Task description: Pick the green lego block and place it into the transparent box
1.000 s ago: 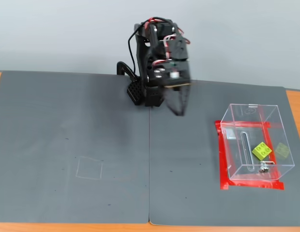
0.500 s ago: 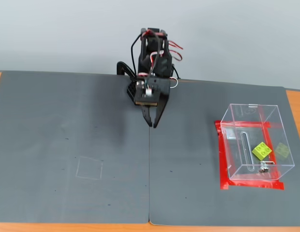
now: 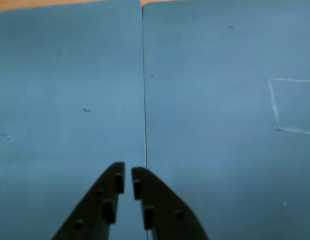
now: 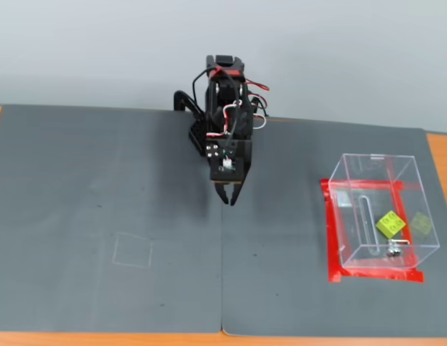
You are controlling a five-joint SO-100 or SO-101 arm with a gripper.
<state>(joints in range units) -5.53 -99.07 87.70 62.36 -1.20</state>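
Note:
The green lego block (image 4: 390,224) lies inside the transparent box (image 4: 371,156) at the right of the fixed view, near the box's front wall by the slot and latch. A faint reflection of it shows beside it on the right. My gripper (image 4: 228,198) hangs above the mat's middle, well left of the box. In the wrist view the gripper (image 3: 127,179) points at bare mat. Its jaws stand nearly together with only a thin gap and hold nothing. Box and block are out of the wrist view.
The box stands on a red tape frame (image 4: 330,245). Two grey mats meet at a seam (image 4: 222,281), which also shows in the wrist view (image 3: 144,100). A faint chalk square (image 4: 132,250) is drawn on the left mat. The wooden table edge (image 4: 440,155) borders the mats.

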